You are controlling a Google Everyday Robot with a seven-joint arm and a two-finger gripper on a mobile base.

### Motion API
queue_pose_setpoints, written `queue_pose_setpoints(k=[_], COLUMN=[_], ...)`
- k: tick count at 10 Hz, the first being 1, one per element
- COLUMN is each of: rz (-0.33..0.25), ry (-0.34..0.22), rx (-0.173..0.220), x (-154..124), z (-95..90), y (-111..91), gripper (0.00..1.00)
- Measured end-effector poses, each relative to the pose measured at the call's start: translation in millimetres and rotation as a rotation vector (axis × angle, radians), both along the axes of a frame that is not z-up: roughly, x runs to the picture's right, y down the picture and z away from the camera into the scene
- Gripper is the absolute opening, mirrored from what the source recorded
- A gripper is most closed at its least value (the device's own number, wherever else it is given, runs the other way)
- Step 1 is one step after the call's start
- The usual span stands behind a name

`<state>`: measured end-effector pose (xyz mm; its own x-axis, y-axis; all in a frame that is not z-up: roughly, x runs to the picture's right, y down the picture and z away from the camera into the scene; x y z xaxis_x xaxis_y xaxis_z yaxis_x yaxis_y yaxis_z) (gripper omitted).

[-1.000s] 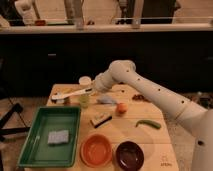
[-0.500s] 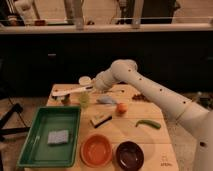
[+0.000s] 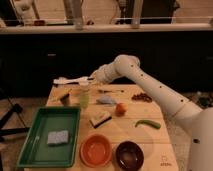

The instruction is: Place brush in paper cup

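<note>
Green tray (image 3: 30,150): we've got it at the front left of the surface (image 3: 150,142), with a grey-blue sponge (image 3: 57,137) lying flat inside.
Orange bowl (image 3: 96,150): front middle, nothing in it that we can make out.
Dark bowl (image 3: 129,155): just right of the orange one, looks bare inside too.
Green cup (image 3: 84,98): pale translucent one, standing upright near the back left; we can't tell what's in it.
Paper cup: honestly we can't pick it out here.
Brush (image 3: 70,80): up off the surface at the back left, above the green cup. Long axis runs pretty much level, left to right, with the whitish end pointing left and the other end at the tool.
Tool (image 3: 93,78): clamped tight on the right end of the brush, hanging over the back left of the surface.
Arm (image 3: 150,87): white, comes in from the lower right, climbs to a bent elbow near the back middle, then reaches left.
Other bits: scrubber (image 3: 100,118) and orange fruit (image 3: 120,108) mid-surface, green pepper-ish thing (image 3: 148,123) to the right.
</note>
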<state>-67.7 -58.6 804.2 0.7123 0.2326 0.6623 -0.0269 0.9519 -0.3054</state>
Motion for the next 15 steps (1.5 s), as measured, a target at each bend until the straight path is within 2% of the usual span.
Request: queue_pose_setpoints(k=[3,7,11,15], rz=[0.041,0.057,0.118,0.164], ry=[-0.007,-0.021,-0.072,-0.094], rx=[-0.036,-0.086,-0.131,-0.157], x=[2.3,-0.7,0.2,9.6], z=[23.4,52.0,81.1,98.7], y=[-13.8,-25.6,-21.1,-16.6], gripper=[0.0,0.0,0.0,0.0])
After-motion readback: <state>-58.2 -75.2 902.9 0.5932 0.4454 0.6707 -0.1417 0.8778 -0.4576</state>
